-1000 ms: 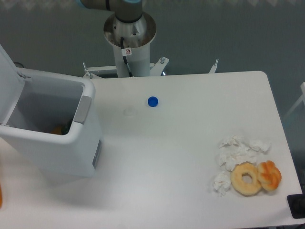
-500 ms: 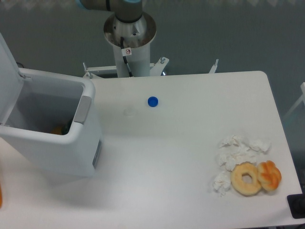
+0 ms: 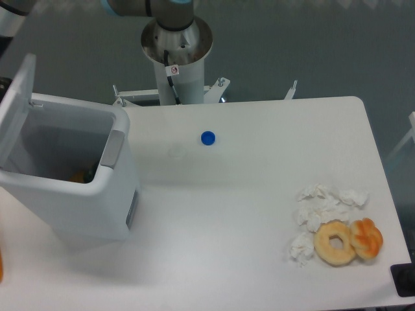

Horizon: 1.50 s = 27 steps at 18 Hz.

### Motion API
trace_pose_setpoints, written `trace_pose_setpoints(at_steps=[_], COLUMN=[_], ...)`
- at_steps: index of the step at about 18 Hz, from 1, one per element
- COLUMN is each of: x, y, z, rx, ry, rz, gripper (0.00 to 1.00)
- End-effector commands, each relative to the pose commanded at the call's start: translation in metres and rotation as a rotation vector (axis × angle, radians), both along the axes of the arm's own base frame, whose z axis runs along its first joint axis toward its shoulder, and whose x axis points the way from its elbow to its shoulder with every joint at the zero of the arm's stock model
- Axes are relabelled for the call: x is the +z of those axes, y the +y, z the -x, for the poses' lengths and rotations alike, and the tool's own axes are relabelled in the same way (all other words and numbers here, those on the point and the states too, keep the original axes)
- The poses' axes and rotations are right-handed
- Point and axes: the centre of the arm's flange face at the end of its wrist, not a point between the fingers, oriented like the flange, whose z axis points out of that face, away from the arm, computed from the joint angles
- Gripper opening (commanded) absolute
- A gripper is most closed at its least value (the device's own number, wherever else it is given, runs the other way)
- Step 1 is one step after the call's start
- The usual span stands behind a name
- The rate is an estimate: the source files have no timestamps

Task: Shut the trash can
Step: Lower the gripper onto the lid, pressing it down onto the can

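Observation:
The trash can point(image 3: 71, 201) is a big white bin at the table's left side. Its mouth is open, and something orange point(image 3: 79, 176) lies inside. The flat white lid point(image 3: 16, 103) stands raised at the bin's left edge, leaning slightly over the opening. A grey latch tab point(image 3: 115, 148) sits on the right rim. A piece of the arm point(image 3: 10, 6) shows at the top left corner, above and behind the lid. The gripper itself is hidden or out of frame, so no fingers show.
The robot's base column point(image 3: 176, 45) stands behind the table's far edge. A blue bottle cap point(image 3: 207, 137) lies mid-table. Crumpled tissues point(image 3: 324, 207), a donut point(image 3: 335, 242) and an orange pastry point(image 3: 367, 238) sit at the front right, beside a black object point(image 3: 403, 280).
The lid has swung from leaning back to tilting right, toward the bin's opening. A piece of the arm has come into view at the top left corner.

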Motion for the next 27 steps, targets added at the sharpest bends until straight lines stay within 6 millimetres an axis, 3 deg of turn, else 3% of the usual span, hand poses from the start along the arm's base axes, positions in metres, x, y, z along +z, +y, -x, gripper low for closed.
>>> trace_pose_setpoints(at_steps=[5,9,27], x=[-0.028,-0.037,-0.055], y=[-0.008,-0.011,-0.021], z=[0.022,0.045,0.049], rx=[-0.013,0.025,-0.060], ry=[0.057,0.080,0.211], rz=[0.023,0.043,0.047], gripper=[1.00,1.00,1.00])
